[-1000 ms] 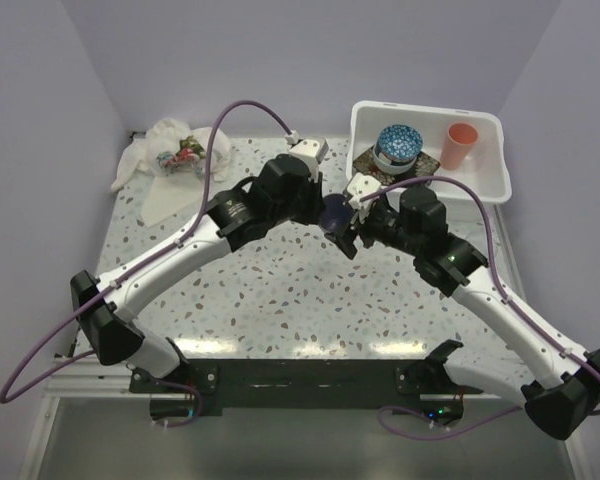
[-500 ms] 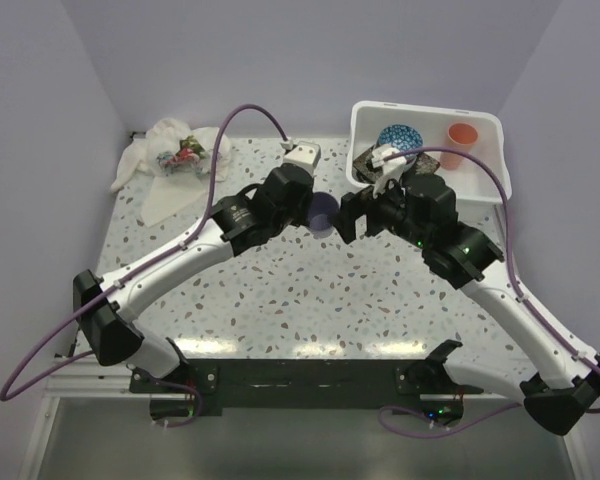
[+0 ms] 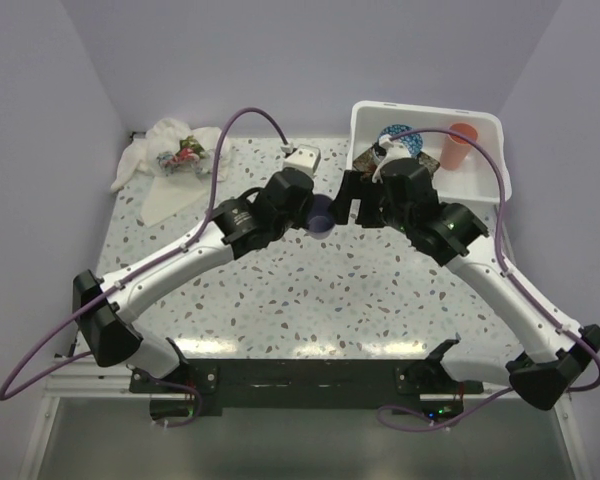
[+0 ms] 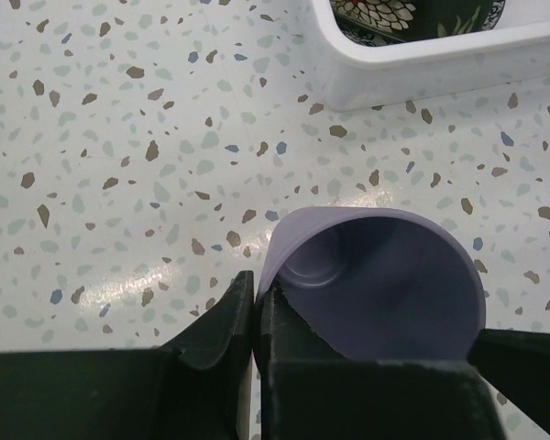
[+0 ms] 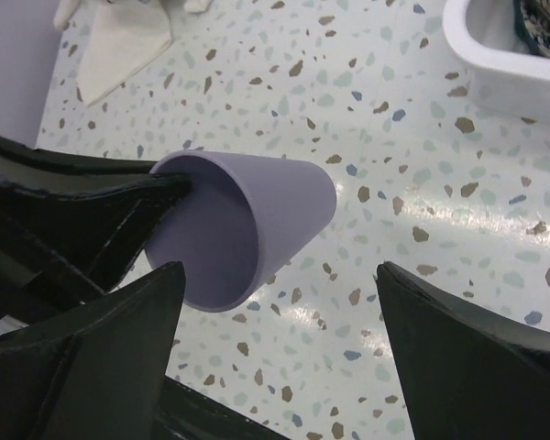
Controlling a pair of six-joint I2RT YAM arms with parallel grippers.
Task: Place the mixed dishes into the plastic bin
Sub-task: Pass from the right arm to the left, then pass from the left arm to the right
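Note:
My left gripper is shut on the rim of a purple cup, held tilted above the table; its wall is pinched between the fingers in the left wrist view. My right gripper is open and empty, just right of the cup, which shows in its wrist view off the left finger. The white plastic bin stands at the back right. It holds an orange cup, a blue-patterned dish and a dark floral plate, partly hidden by the right arm.
A white cloth with a red-green print lies crumpled at the back left. The bin's near corner is close ahead of the left gripper. Purple walls enclose the speckled table.
My right gripper is still open and has turned beside the purple cup. The left gripper holds the cup and has shifted slightly.

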